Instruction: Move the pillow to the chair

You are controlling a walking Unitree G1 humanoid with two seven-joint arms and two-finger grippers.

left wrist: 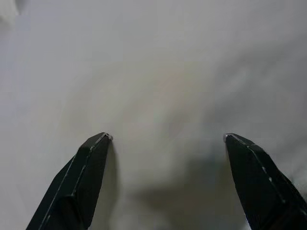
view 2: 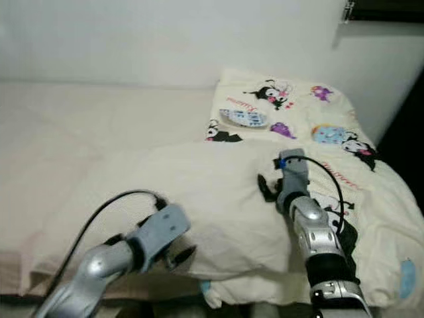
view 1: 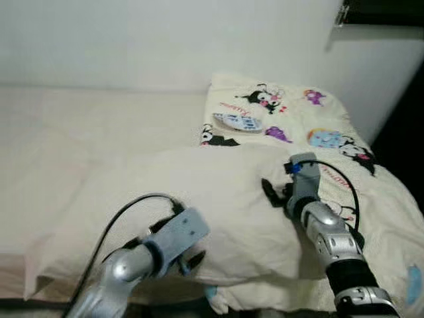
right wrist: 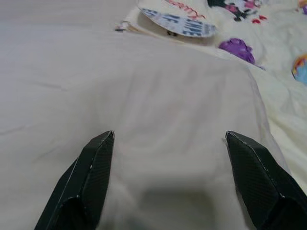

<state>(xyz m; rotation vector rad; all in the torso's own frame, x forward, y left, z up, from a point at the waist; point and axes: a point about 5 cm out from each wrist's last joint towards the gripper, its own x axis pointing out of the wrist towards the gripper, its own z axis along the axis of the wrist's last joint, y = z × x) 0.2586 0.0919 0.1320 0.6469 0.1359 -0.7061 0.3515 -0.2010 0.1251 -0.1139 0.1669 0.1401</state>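
Over the cream pillow [view 1: 199, 205], the left gripper [left wrist: 165, 139] spreads its black fingers wide above the near edge, holding nothing. At the pillow's right end, the right gripper [right wrist: 168, 136] likewise gapes wide, empty. That pillow lies across the bed [view 1: 59, 132], overlapping a cartoon-printed blanket [view 1: 318, 126].

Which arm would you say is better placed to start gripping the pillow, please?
Probably the right. The right gripper is open over the top of the plain cream pillow, near its right edge, while the left gripper, also open, faces the near edge lower down.
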